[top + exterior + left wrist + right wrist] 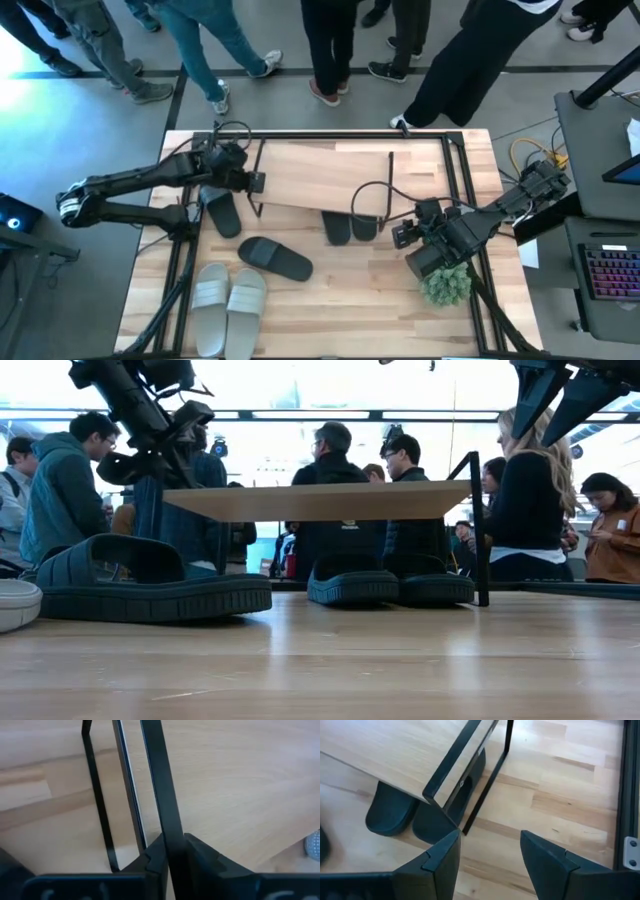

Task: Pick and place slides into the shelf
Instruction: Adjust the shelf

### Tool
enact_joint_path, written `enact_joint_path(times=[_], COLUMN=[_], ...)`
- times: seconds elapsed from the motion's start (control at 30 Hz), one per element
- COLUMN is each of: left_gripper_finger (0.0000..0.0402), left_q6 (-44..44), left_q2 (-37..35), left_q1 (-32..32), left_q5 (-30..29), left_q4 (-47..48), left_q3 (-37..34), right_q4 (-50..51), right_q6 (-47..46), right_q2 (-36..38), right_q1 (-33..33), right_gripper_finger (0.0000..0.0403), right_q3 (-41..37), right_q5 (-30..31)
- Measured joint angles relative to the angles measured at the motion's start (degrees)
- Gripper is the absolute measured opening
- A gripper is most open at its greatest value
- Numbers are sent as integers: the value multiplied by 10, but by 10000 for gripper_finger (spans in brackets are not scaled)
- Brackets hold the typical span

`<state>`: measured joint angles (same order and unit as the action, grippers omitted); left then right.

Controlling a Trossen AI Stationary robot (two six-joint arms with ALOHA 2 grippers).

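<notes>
Item: shelf (pixel 330 172), a low rack with a light-wood top board on thin black wire legs, standing at the centre of the table, slightly toward 12 o'clock. Stowed beneath its 6 o'clock edge: pair of black slides (pixel 351 228), side by side with toes poking out. Loose stock: one black slide (pixel 222 213) just off the shelf's 8 o'clock corner; another black slide (pixel 276 258) lying at an angle toward 7 o'clock; two pale grey-white slides (pixel 228 298) with ribbed straps, touching each other, near the table's 7 o'clock corner. Left gripper (pixel 256 183) sits at the shelf's 9 o'clock end, its fingers pressed together on the black metal edge bar (pixel 159 785), so it grips the rack and not a sandal. Right gripper (pixel 398 236) hovers off the shelf's 4 o'clock corner beside the wire leg, fingers spread with nothing between them. A small green plant (pixel 446 285) stands at 4 o'clock. Handling note, as a judgement: the slides look light, rubbery and springy, with soles that grip the wood, and they are unlikely to break. The wide strap or a sole side wall seems the best hold. The shelf looks light enough to skid if nudged.
</notes>
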<state>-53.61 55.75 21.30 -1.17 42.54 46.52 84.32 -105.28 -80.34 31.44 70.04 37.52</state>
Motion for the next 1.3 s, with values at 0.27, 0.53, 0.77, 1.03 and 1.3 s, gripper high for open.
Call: enact_joint_path(times=[0.27,0.53,0.77,1.03,1.3], left_gripper_finger=[38,38,38,38,39], left_q6=[-73,-106,-104,-105,-104], left_q2=[-16,-23,-48,-38,-3], left_q1=[-62,-98,-101,-103,-124], left_q5=[-43,-76,-104,-87,-89], left_q4=[13,39,84,46,34], left_q3=[-2,2,7,6,5], right_q4=[12,12,9,-34,-112], right_q6=[4,10,13,42,79], right_q2=[0,0,1,0,0], right_q1=[-1,-3,-3,-4,-7], right_gripper_finger=[198,199,199,199,186], right_q3=[0,0,0,0,0], right_q5=[-4,-4,-19,-13,11])
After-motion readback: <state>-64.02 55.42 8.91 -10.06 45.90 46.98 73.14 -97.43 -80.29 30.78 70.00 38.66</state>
